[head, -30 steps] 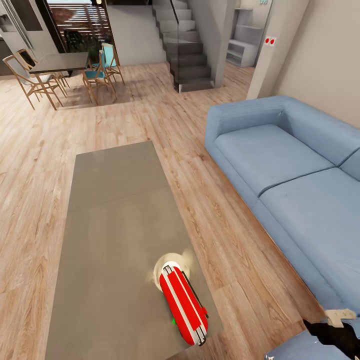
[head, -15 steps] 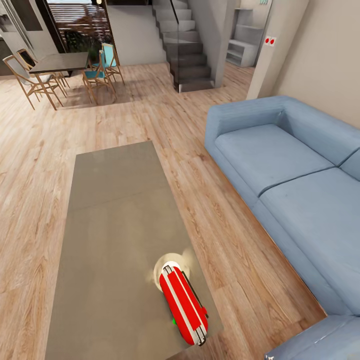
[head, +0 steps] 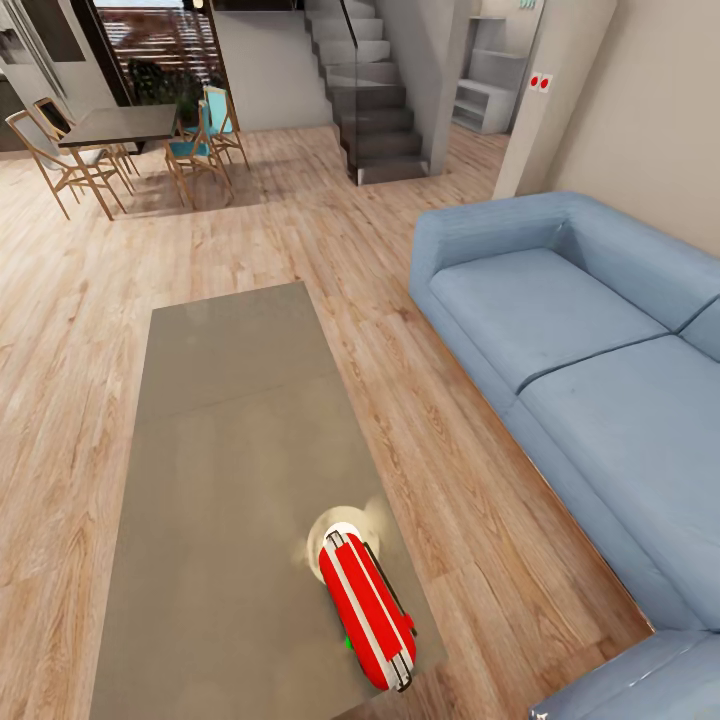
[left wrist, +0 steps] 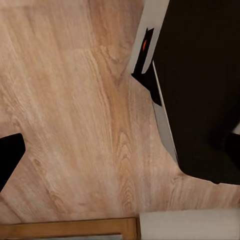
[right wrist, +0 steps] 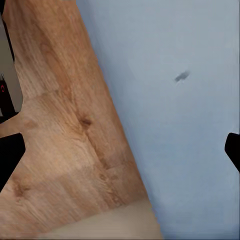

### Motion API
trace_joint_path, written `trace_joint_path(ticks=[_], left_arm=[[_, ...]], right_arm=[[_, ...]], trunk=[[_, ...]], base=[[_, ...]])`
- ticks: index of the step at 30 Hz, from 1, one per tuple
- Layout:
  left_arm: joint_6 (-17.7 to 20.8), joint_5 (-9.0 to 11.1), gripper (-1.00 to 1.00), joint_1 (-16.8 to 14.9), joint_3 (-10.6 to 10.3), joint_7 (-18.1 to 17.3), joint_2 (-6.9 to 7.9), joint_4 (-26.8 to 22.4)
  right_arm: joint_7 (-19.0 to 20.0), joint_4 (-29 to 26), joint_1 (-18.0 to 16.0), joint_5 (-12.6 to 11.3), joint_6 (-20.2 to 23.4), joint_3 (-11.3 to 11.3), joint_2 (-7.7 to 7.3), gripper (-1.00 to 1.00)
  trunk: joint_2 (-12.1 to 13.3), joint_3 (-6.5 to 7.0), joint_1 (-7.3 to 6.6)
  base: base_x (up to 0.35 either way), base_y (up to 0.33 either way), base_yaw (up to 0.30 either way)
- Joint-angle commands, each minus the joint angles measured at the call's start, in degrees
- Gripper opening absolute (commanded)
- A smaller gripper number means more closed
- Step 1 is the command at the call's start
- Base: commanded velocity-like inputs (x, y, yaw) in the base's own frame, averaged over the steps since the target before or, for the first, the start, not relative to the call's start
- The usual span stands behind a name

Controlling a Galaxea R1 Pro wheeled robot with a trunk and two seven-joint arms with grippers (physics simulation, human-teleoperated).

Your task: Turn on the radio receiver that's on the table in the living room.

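Presently, item: radio receiver, red, lying at the table top's 5 o'clock corner, within likely arm's reach. Sofa at 3 o'clock; dining table at 11 o'clock. Wrist views face plank floor; dark fingertips sit at opposite frame edges, so both grippers spread apart, holding nothing.

Your left wrist camera looks down on light wood plank floor, with a dark robot body panel edged in white beside it and one dark fingertip at the frame's edge.
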Motion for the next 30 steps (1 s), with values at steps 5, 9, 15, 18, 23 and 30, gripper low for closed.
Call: trace_joint_path(ticks=[5,9,15,18,23,30], left_arm=[[0.04,-3.19,1.00,0.00,0.00,0.07,0.14,-0.03],[0.08,-7.06,1.00,0.00,0.05,0.46,0.14,-0.05],[0.09,-8.44,1.00,0.00,-0.02,8.90,0.13,2.48],[0.09,-8.54,1.00,0.00,-0.11,12.20,0.54,5.29],[0.09,-8.50,1.00,0.00,-0.63,13.03,0.67,6.03],[0.09,-8.34,1.00,0.00,-0.73,13.19,0.61,6.14]], right_arm=[[-4.40,0.22,1.05,3.48,0.01,0.00,1.47,1.00],[-6.26,0.24,1.74,5.67,0.01,0.01,2.04,1.00],[-6.72,0.17,1.94,6.63,0.04,0.08,3.00,1.00],[-6.75,0.16,1.96,8.00,0.01,0.09,3.61,1.00],[-6.76,0.13,1.96,9.13,0.04,0.09,3.82,1.00],[-6.79,-0.18,1.97,9.22,0.29,0.09,3.85,1.00]], trunk=[[0.00,0.00,0.00],[0.00,0.00,0.00],[0.00,0.00,0.00],[0.00,0.00,0.00],[0.00,0.00,0.00],[0.00,0.00,0.00]], base=[[0.000,0.000,0.000],[0.000,0.000,0.000],[0.000,0.000,0.000],[0.000,0.000,0.000],[0.000,0.000,0.000],[0.000,0.000,0.000]])
